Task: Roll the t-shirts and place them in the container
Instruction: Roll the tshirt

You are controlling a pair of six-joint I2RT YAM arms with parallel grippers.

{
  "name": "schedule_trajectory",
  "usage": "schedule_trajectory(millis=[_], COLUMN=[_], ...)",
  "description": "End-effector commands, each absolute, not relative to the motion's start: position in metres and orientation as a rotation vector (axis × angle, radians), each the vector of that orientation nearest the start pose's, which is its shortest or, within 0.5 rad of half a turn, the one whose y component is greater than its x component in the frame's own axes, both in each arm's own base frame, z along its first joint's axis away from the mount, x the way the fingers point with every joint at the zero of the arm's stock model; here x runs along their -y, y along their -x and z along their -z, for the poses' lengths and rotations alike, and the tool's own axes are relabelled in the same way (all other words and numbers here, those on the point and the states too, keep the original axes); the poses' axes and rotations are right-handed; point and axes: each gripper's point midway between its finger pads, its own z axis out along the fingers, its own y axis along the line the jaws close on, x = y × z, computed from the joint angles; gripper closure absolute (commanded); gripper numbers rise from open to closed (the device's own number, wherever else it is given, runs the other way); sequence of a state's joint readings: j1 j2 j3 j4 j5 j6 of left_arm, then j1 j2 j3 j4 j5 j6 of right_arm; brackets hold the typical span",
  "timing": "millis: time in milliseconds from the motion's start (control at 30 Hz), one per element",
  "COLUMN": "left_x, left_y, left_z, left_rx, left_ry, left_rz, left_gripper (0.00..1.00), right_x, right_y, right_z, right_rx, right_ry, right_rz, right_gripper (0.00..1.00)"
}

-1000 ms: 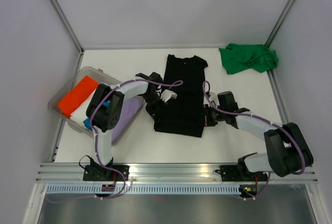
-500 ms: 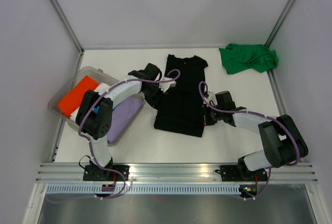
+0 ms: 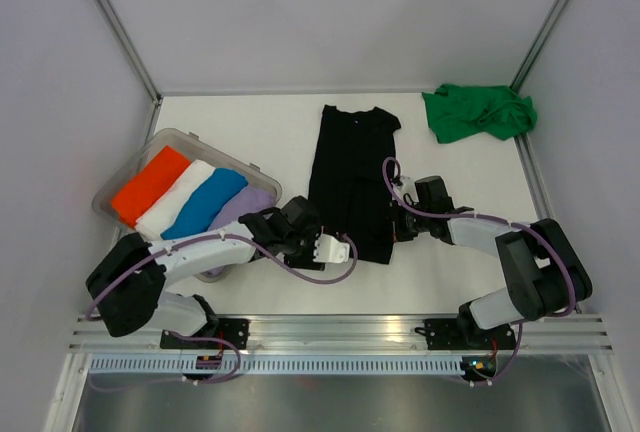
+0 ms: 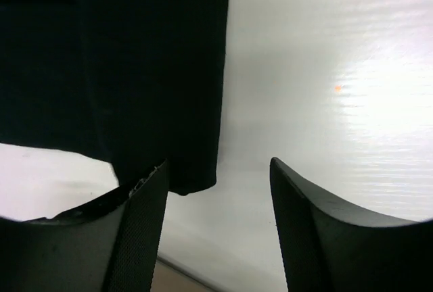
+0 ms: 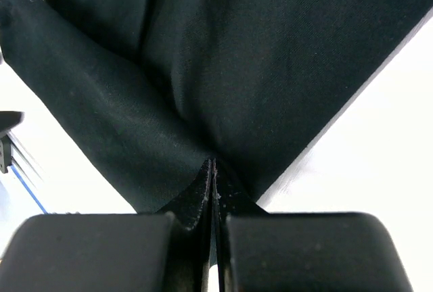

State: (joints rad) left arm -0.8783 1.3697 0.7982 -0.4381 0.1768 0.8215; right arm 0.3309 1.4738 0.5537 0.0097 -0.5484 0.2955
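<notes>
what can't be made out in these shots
Top view: right gripper fingertips, under its own wrist, dark against the black t-shirt.
Top view: green t-shirt sleeves and collar, lost in its crumpled folds.
Top view: near corner of the bin, crossed by the left arm.
Left wrist view: black t-shirt runs off top and left edges; a left gripper finger covers some hem.
Right wrist view: black t-shirt cut off at the top edge.

No legible text, label, brand or number on black t-shirt (image 3: pixel 350 167), green t-shirt (image 3: pixel 478 112) at two o'clock, or bin (image 3: pixel 172 133) at nine o'clock.
</notes>
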Motion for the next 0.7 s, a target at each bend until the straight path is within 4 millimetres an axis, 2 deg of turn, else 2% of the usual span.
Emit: schedule_trajectory(millis=[0,67,300,400,433,500,533,600,633,667], left_x=[0.247,0.246,0.239,0.233,0.232,0.229,0.234,0.239,0.238,0.242], left_y=[-0.238,-0.246,-0.237,-0.243,-0.244,-0.245,-0.249,-0.243,-0.239,-0.233], left_z=[-0.059,-0.055,-0.025,-0.01,-0.007,0.003,-0.001,0.003,0.001,0.0], left_rx=[-1.512,-1.512,-1.476,-1.523,-1.54,-1.602,-1.616,-1.663,-1.691,-1.706], left_ry=[-1.953,-1.936,-2.012,-2.022,-2.02,-2.016,-1.997,-2.0,-2.017,-2.027], left_rz=[-0.005,-0.082,-0.158,-0.216,-0.227,-0.236,-0.227,-0.16,-0.13,-0.064], left_gripper=[0.33,0.32,0.31,0.34,0.4,0.55,0.7,0.82,0.95,0.97], right_x=[-0.192,-0.193,-0.192,-0.193,-0.192,-0.191,-0.191,-0.192,-0.192,-0.193], right_y=[-0.249,-0.247,-0.247,-0.25,-0.247,-0.254,-0.257,-0.265,-0.273,-0.277], right_z=[-0.024,-0.024,-0.024,-0.031,-0.034,-0.044,-0.056,-0.075,-0.099,-0.112], right_rx=[-2.478,-2.482,-2.491,-2.466,-2.472,-2.425,-2.386,-2.312,-2.222,-2.168], right_ry=[0.313,0.316,0.323,0.361,0.376,0.437,0.468,0.543,0.636,0.692], right_rz=[-0.937,-0.942,-0.936,-0.933,-0.933,-0.902,-0.887,-0.859,-0.822,-0.794], right_gripper=[0.97,0.96,0.95,0.93,0.92,0.88,0.85,0.76,0.74,0.71])
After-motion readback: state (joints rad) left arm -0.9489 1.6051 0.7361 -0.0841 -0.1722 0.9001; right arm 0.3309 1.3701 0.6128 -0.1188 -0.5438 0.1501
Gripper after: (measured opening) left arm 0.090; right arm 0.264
